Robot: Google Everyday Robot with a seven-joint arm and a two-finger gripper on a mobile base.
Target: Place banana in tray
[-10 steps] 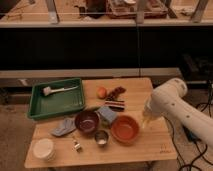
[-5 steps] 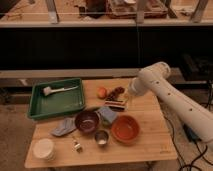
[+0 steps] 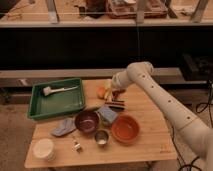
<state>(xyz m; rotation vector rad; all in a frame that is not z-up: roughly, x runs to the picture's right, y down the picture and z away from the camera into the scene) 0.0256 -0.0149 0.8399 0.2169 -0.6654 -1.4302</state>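
The dark-green tray (image 3: 37, 107) sits at the table's back left, with a white brush (image 3: 59, 90) lying in it. The pale-yellow banana (image 3: 107, 86) shows at the back middle of the table, just above the round orange fruit (image 3: 101, 93). My gripper (image 3: 113, 89) is at the end of the white arm that reaches in from the right. It is right at the banana, to the right of the tray. It holds the banana.
In front of the gripper are a dark flat object (image 3: 116, 104), a blue sponge (image 3: 107, 114), a dark bowl (image 3: 87, 121), an orange-brown bowl (image 3: 125, 129), a metal cup (image 3: 102, 137), a grey cloth (image 3: 63, 128) and a white container (image 3: 44, 149).
My arm has swung left from above the orange-brown bowl to the back middle of the table, by the banana and the orange fruit. The banana has moved along with it. Nothing else has moved.
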